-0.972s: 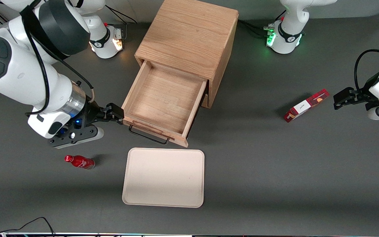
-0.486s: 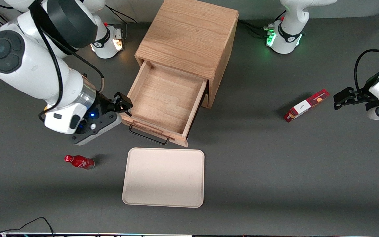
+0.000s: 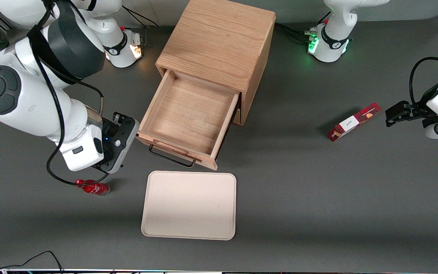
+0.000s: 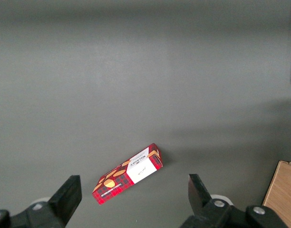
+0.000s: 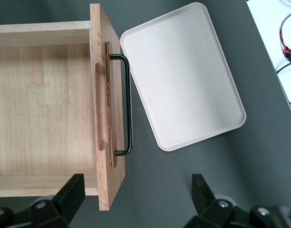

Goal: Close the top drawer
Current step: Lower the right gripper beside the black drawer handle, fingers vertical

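Standing fully pulled out of the cabinet, the top drawer is seen with its front panel and black handle facing the tray on the surface. The tool is held wide open and empty, just above the corner of the drawer front at the working arm's end. The push is judged best made with the tool set squarely against the middle of the front panel and driven straight along the drawer's travel, so that skewing and jamming are avoided.

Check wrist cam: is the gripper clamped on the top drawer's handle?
No, the gripper is open beside the top drawer front's corner, apart from the black handle.
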You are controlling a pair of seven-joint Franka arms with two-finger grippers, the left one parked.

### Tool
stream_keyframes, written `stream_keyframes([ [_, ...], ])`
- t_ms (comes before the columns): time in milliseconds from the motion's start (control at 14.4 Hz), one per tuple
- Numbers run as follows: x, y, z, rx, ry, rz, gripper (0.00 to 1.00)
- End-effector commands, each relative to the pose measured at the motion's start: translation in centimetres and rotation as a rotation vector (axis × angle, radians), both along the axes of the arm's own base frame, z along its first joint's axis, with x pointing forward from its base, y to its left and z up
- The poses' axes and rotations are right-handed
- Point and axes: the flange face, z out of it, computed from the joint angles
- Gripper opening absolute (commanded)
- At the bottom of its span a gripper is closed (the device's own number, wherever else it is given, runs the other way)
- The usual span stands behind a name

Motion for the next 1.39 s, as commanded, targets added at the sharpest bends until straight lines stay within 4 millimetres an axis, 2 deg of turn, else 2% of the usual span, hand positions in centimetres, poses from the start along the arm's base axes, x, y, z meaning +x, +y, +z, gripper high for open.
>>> stream_keyframes([
  [0, 1.1, 0.2, -2.4, 0.048, 0.044, 0.031, 1.00],
  [139, 2.4, -1.0, -5.3, 0.132, 0.122, 0.006, 1.00],
  [486, 3.9, -1.3, -10.9, 0.214, 0.236, -0.016, 1.00],
  [833, 5.2, -1.1, -14.5, 0.288, 0.291, -0.051, 1.00],
  [1319, 5.2, -0.3, -17.4, 0.296, 0.378, -0.152, 1.00],
])
